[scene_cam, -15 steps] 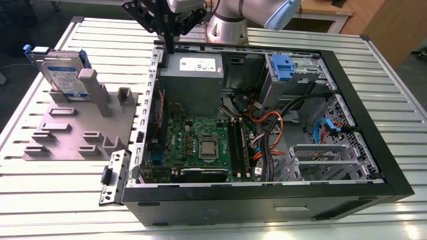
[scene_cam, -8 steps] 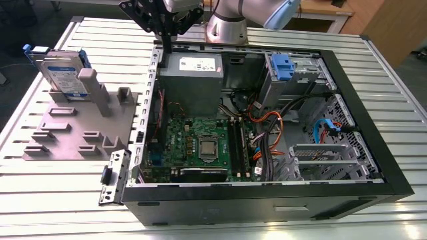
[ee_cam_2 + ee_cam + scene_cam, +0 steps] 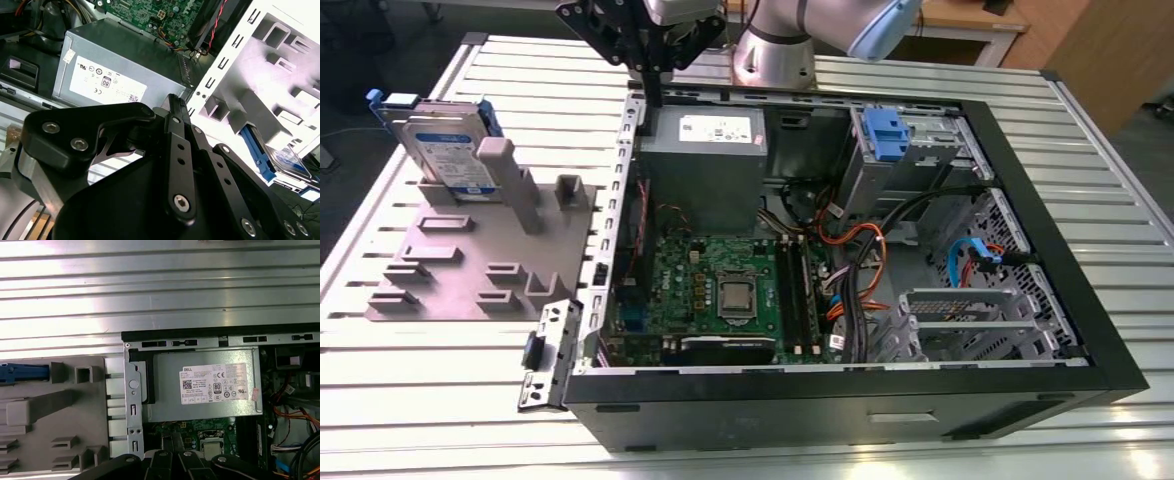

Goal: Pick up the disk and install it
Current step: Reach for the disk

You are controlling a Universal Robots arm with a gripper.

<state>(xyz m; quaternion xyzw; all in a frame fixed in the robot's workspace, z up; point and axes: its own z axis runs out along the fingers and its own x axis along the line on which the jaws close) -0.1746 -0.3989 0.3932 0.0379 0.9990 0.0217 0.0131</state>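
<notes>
The disk (image 3: 450, 147) stands on edge in a slot of the grey fixture plate (image 3: 467, 270) on the exterior view's left, its label facing forward and its blue frame at the top. In the second wrist view the disk (image 3: 288, 161) lies beyond the case wall, and in the first wrist view its blue frame edge (image 3: 22, 372) pokes in. My gripper (image 3: 648, 68) hangs above the back left corner of the open computer case (image 3: 854, 400), apart from the disk and to its right. Its fingers (image 3: 173, 107) are shut on nothing.
The grey power supply (image 3: 703, 150) with a white sticker sits just under the gripper. Inside the case are the motherboard (image 3: 720, 290), cables, a blue latch (image 3: 886, 135) on the drive cage and a metal bay (image 3: 974, 325). A slatted metal table (image 3: 440, 400) carries everything.
</notes>
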